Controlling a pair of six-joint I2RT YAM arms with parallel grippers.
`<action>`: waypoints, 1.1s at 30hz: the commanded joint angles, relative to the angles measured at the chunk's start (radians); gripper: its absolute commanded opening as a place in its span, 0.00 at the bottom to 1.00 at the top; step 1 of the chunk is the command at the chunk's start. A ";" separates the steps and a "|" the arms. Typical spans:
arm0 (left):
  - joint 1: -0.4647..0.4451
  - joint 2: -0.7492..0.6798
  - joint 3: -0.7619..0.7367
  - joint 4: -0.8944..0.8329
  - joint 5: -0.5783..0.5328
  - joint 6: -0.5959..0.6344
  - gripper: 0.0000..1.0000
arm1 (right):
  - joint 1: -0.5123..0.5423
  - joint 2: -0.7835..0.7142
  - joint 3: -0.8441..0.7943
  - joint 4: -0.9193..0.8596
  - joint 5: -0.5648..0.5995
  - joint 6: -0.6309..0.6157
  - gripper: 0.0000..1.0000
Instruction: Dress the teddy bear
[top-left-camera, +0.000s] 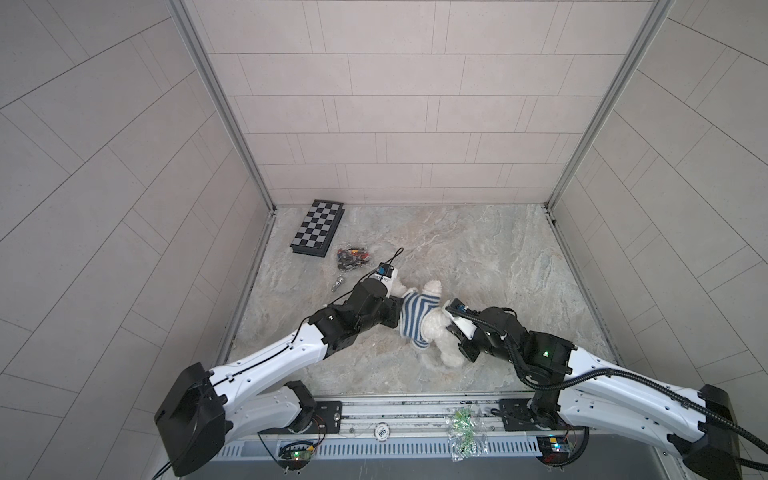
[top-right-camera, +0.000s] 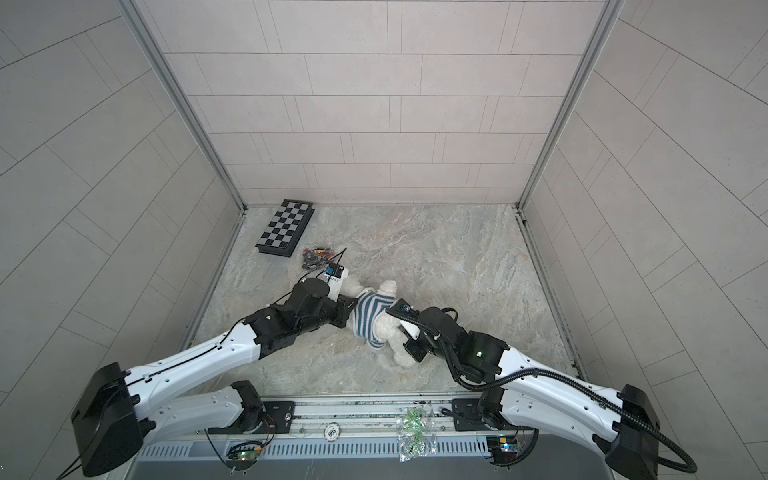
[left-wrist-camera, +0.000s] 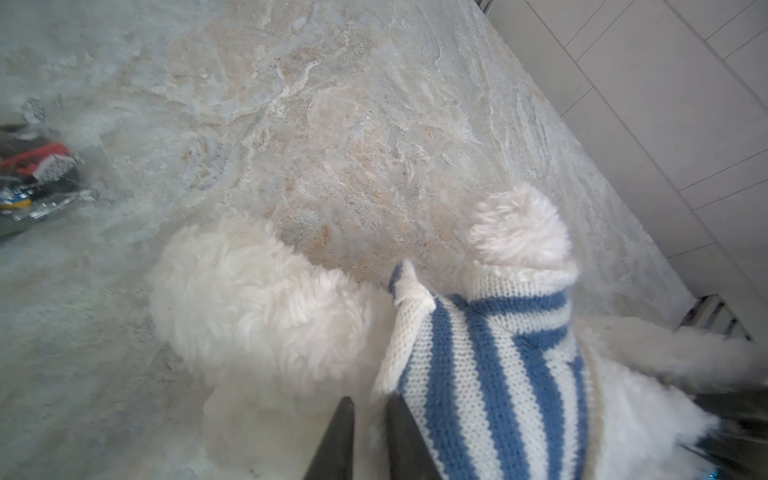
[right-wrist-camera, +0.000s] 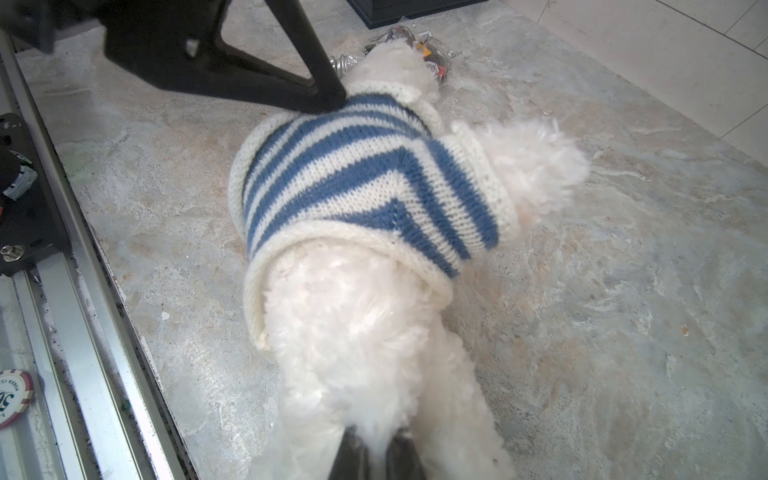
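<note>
The white fluffy teddy bear lies on the marble table, also seen in the second top view. A blue-and-white striped knit sweater covers its torso. One arm sticks out of a sleeve, and the head is bare beyond the collar. My left gripper sits at the collar edge of the sweater, jaws a little apart with nothing pinched between them. One of its fingers rests on the sweater's upper back. My right gripper is shut on fur at the bear's lower end.
A folded chessboard lies at the back left. A clear bag of small coloured pieces and a small metal part lie just behind the left arm. On the front rail sit a poker chip and a bag of green bits. Tiled walls enclose the table on three sides.
</note>
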 joint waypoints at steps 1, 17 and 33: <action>-0.038 -0.080 -0.051 -0.053 -0.028 -0.002 0.33 | 0.003 -0.019 0.007 0.034 0.019 -0.008 0.00; -0.188 -0.170 -0.195 0.051 -0.001 -0.128 0.46 | 0.003 0.001 0.011 0.066 -0.004 0.010 0.00; -0.140 -0.101 -0.179 -0.034 -0.118 -0.143 0.00 | 0.002 -0.011 0.015 0.047 -0.005 0.002 0.00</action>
